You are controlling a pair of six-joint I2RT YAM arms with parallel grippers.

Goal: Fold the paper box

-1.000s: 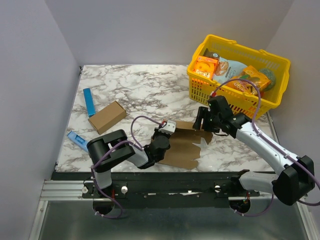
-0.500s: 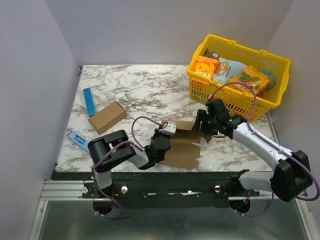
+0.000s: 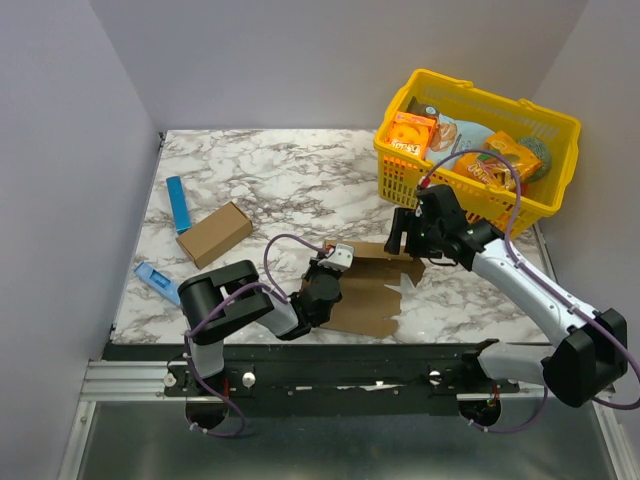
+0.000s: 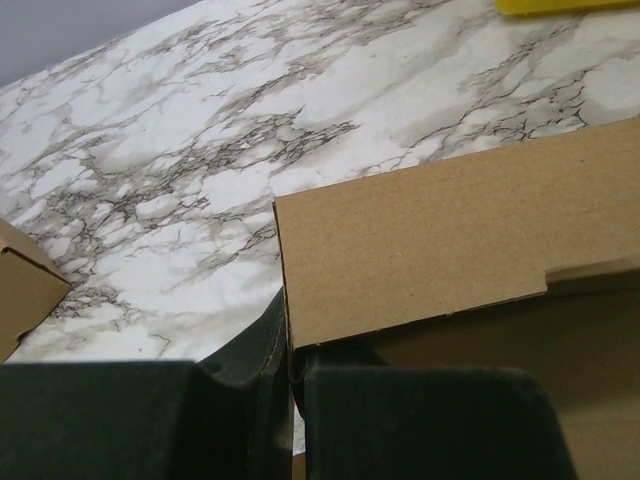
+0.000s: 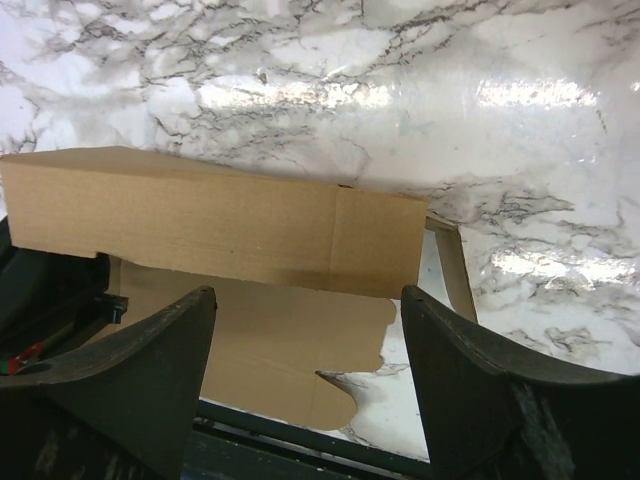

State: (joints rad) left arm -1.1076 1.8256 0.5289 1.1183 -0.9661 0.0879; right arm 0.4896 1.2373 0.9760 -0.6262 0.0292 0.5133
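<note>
Right gripper (image 3: 406, 237) jaws widen and stand open over the upright panel of the paper box (image 3: 365, 298), at the front of the surface (image 3: 300, 180); left gripper (image 4: 294, 352) stays clamped on that panel's end, fold incomplete

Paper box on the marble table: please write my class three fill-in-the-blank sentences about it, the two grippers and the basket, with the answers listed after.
1. The left gripper is ____ on an edge of the paper box.
2. The right gripper, at the box's far side, is ____.
3. The basket at the table's far right corner is ____ in colour.

Missing words: shut; open; yellow.
</note>
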